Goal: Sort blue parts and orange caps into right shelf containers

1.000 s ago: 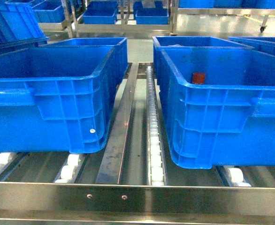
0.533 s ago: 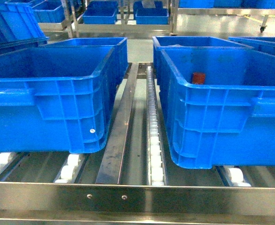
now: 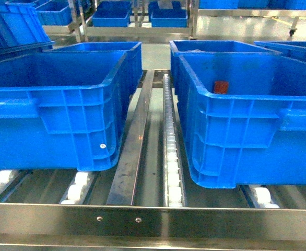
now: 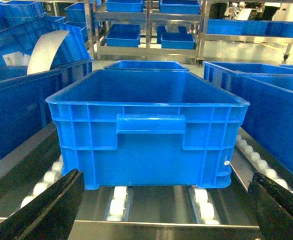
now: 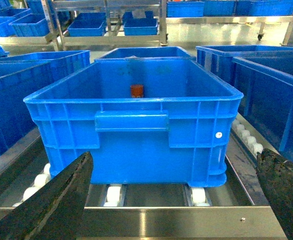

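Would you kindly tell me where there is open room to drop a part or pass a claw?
The left crate shows no contents. The right crate holds one orange cap near its far wall; its near half looks free. Between the crates, only a narrow steel rail and roller strip: tight.

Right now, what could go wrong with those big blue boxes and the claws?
Both claws, left and right, are open and hold nothing, so nothing gets sorted yet. The right box sits on rollers, so a bump might make it roll. Its tall wall stands before the orange cap; a low reach could hit it.
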`<state>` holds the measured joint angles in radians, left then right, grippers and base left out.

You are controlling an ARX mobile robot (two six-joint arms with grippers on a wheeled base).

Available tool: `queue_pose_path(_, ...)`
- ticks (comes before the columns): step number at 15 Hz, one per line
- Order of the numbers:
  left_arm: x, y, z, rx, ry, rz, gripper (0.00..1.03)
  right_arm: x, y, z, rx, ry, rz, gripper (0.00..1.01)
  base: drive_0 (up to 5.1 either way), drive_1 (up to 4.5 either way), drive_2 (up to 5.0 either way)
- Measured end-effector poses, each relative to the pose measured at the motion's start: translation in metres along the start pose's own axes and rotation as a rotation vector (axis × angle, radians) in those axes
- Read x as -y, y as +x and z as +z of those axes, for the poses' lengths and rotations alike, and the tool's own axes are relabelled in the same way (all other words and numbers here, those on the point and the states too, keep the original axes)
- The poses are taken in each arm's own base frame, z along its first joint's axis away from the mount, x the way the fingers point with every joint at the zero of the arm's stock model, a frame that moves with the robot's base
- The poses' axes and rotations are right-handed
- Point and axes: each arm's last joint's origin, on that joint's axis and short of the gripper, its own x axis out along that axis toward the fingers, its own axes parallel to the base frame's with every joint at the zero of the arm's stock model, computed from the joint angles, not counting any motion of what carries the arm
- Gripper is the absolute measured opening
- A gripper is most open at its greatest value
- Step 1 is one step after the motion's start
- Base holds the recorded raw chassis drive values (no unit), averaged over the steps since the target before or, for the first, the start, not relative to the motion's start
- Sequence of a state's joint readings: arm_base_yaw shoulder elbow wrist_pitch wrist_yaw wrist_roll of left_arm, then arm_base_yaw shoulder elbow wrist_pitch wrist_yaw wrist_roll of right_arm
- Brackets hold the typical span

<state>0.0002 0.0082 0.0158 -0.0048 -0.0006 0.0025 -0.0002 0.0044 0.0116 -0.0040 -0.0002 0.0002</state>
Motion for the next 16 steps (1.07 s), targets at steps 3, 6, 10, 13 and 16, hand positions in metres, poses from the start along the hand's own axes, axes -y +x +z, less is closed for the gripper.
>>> queue_pose_path(3,0.0,0.0,0.0,0.0,0.0,0.0,0.98,0.0,0.0,0.0,0.0,0.0,0.0,0.98,0.0,0.0,0.0)
queue_pose_path(6,0.0,0.0,0.0,0.0,0.0,0.0,0.98,0.0,0.0,0.0,0.0,0.0,0.0,0.98,0.0,0.0,0.0)
queue_pose_path(10,0.0,0.0,0.0,0.0,0.0,0.0,0.98,0.0,0.0,0.0,0.0,0.0,0.0,0.98,0.0,0.0,0.0)
queue_pose_path(13,0.0,0.0,0.0,0.0,0.0,0.0,0.98,0.0,0.0,0.0,0.0,0.0,0.0,0.98,0.0,0.0,0.0)
queue_pose_path(16,0.0,0.0,0.0,0.0,0.0,0.0,0.98,0.0,0.0,0.0,0.0,0.0,0.0,0.98,0.0,0.0,0.0)
